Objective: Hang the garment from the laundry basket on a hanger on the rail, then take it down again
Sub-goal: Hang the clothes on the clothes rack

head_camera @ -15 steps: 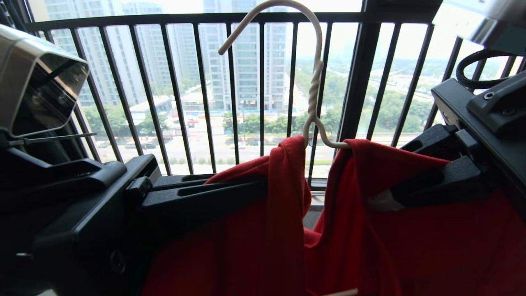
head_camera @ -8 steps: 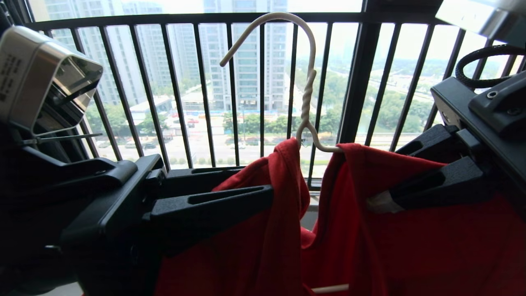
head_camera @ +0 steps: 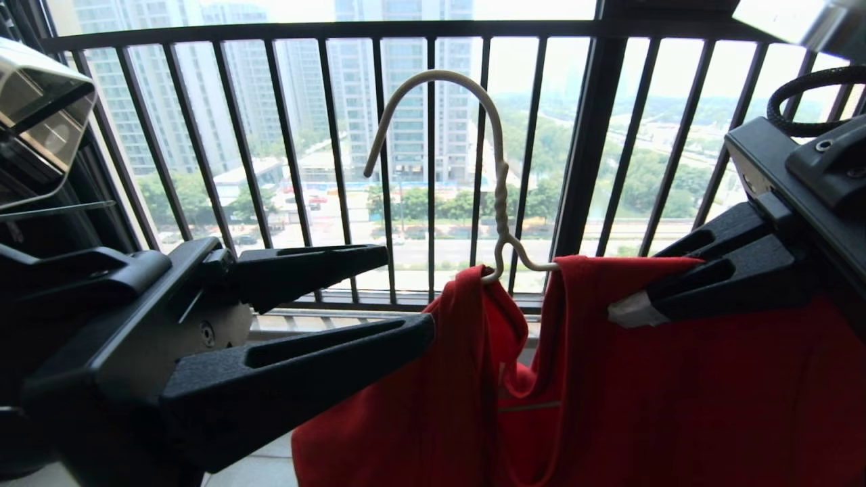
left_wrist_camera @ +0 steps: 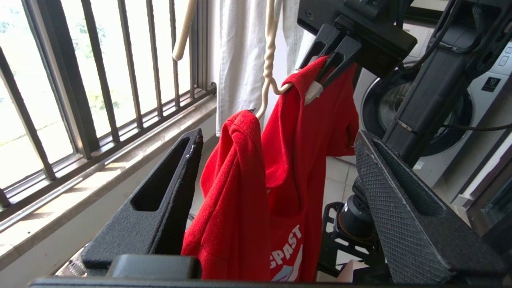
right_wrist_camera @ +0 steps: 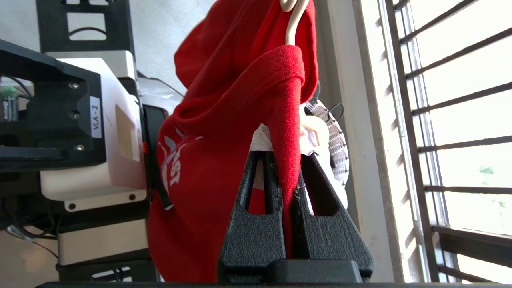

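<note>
- Hanging from the off-white wire hanger [head_camera: 499, 203], the red garment [head_camera: 676, 379] fills the lower middle and right of the head view; one shoulder is bunched close to the hanger's neck, the other spreads along the wire toward the right.
- Behind it stands the dark barred window railing [head_camera: 433, 30], with tall buildings and a street far below. The left wrist view shows also a stone window sill [left_wrist_camera: 100, 160], a white hanging cloth [left_wrist_camera: 240, 60], a washing machine [left_wrist_camera: 472, 112] and a tiled floor [left_wrist_camera: 340, 172]. A laundry basket but no rail is in view, and the hook of the hanger rests on nothing.
- The left end effector [head_camera: 399, 291] stands just beside the bunched shoulder, its jaws wide apart and holding nothing.
- The right end effector [right_wrist_camera: 286, 160] is closed on the garment's shoulder, with the hanger wire seemingly inside the fabric, so it alone carries the load.
- The step in hand, I judge, is dressing the hanger. To do it well, the left end effector should take the bunched shoulder and draw it outward over the free end of the wire, while the right one holds firm and level, so the hanger does not tip.
</note>
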Controlling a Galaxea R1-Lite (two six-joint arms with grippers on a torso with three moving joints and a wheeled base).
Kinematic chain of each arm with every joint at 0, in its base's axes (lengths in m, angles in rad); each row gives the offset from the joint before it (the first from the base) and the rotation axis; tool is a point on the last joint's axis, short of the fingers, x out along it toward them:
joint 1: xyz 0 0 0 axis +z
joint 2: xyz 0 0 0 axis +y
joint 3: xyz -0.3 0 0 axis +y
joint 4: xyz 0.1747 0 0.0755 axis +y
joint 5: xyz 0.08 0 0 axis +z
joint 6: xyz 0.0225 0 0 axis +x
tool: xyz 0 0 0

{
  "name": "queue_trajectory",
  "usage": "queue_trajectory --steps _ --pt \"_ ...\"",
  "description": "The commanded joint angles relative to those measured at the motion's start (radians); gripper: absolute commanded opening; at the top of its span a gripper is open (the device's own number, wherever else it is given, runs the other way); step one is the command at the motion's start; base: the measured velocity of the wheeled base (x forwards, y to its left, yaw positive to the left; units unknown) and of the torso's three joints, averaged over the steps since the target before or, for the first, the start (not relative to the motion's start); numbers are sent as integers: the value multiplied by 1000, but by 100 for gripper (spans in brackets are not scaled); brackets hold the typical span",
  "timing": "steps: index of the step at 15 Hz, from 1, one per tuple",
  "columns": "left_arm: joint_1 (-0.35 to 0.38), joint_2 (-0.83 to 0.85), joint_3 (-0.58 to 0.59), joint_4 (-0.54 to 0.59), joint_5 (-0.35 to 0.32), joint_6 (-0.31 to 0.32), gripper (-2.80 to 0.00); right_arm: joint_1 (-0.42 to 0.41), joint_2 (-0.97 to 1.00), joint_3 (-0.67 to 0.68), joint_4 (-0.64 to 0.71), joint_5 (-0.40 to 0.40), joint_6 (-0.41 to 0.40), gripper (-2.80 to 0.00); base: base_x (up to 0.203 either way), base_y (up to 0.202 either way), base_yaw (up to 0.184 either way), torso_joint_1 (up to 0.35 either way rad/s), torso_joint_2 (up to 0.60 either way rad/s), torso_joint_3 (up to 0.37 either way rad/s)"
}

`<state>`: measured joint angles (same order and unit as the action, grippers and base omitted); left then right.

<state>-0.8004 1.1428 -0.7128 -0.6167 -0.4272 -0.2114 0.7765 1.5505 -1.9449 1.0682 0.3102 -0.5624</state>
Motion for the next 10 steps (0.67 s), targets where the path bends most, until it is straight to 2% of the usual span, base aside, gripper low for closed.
queue_trajectory --steps 1,3,4,7,10 --pt "27 -68 -30 83 -2 19 0 -16 -20 0 6 3 -4 -280 0 0 0 0 0 0" --pt "32 -83 -62 144 -1 21 0 -20 -21 0 6 3 1 -280 0 0 0 0 0 0" --pt "44 -82 -63 144 -1 22 -273 -23 -20 1 6 4 3 -280 0 0 0 0 0 0" --pt "61 -99 -72 144 -1 23 -280 -33 -18 1 4 4 4 -280 0 0 0 0 0 0" --pt "117 -110 -117 157 6 22 -280 -68 -13 1 -25 6 13 -280 0 0 0 0 0 0"
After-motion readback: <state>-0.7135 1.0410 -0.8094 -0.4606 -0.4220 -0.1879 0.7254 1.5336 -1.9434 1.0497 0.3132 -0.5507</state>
